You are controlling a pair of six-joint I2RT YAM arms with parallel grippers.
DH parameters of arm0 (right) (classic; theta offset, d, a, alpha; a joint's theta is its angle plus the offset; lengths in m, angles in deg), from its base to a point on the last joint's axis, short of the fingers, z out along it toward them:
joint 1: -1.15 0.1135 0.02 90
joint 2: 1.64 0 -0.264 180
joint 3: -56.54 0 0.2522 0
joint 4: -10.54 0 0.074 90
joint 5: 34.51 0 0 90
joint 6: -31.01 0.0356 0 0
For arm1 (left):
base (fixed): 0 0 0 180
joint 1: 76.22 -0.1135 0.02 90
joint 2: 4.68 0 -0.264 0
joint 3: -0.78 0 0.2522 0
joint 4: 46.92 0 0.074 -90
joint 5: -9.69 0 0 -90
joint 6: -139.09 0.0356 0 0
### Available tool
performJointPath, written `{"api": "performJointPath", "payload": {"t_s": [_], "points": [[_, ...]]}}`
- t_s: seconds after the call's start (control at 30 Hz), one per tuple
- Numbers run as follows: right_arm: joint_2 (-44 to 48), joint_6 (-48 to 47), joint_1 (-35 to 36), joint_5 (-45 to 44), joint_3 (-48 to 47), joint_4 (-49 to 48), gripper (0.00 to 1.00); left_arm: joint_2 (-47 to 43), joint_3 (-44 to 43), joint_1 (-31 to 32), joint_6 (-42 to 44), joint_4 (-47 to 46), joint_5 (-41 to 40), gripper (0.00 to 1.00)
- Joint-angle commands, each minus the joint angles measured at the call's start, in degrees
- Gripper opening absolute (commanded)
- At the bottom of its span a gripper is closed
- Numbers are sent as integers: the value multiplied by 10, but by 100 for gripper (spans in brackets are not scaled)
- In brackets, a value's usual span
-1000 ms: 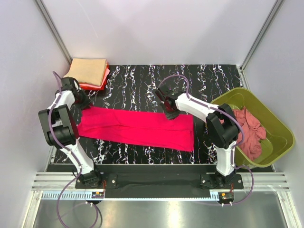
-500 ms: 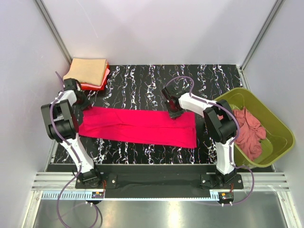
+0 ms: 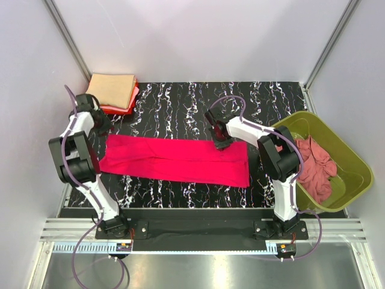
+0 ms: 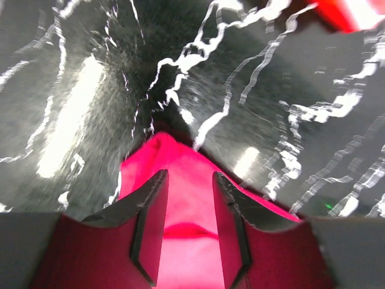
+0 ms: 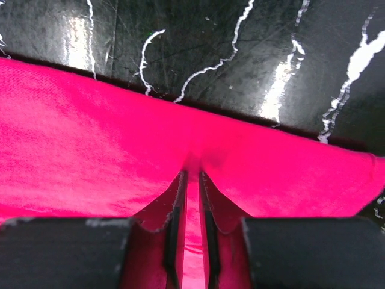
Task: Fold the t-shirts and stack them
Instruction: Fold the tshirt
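Note:
A bright crimson-pink t-shirt (image 3: 174, 159) lies stretched out as a long band across the black marbled table. My left gripper (image 3: 103, 129) is at its far left corner. In the left wrist view this gripper (image 4: 189, 180) is open, its jaws astride the cloth corner (image 4: 161, 150), which lies loose on the table. My right gripper (image 3: 221, 143) is at the shirt's far edge, right of the middle. The right wrist view shows it (image 5: 192, 174) shut on a puckered pinch of the shirt (image 5: 90, 132). Folded t-shirts (image 3: 113, 91) are stacked at the back left, tan on top.
An olive-green tub (image 3: 356, 176) stands at the right edge with a crumpled dusty rose t-shirt (image 3: 316, 165) inside. A red edge of the folded stack (image 4: 355, 12) shows just beyond the left gripper. Bare table lies behind and in front of the shirt.
The left jaws have opened off the shirt's corner and the left wrist has drawn back a little. The right gripper has pulled the shirt's far edge slightly rightward and straighter.

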Motion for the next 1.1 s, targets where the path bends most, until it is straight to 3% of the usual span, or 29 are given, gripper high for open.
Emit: {"api": "performJointPath", "payload": {"t_s": [0.0,0.2,0.4,0.67,1.07], "points": [[9,-6,-7,-20,-43,34,21,-78,-43,-1,14,19,-10,42],[24,17,8,47,-108,41,26,-135,23,10,6,17,65,43],[-19,60,53,139,-186,13,34,-113,61,13,7,-4,137,43],[-84,143,100,209,-247,-127,34,-53,27,0,7,-5,142,43],[-208,171,121,327,-337,-249,33,-23,16,-7,20,-3,123,43]]}}
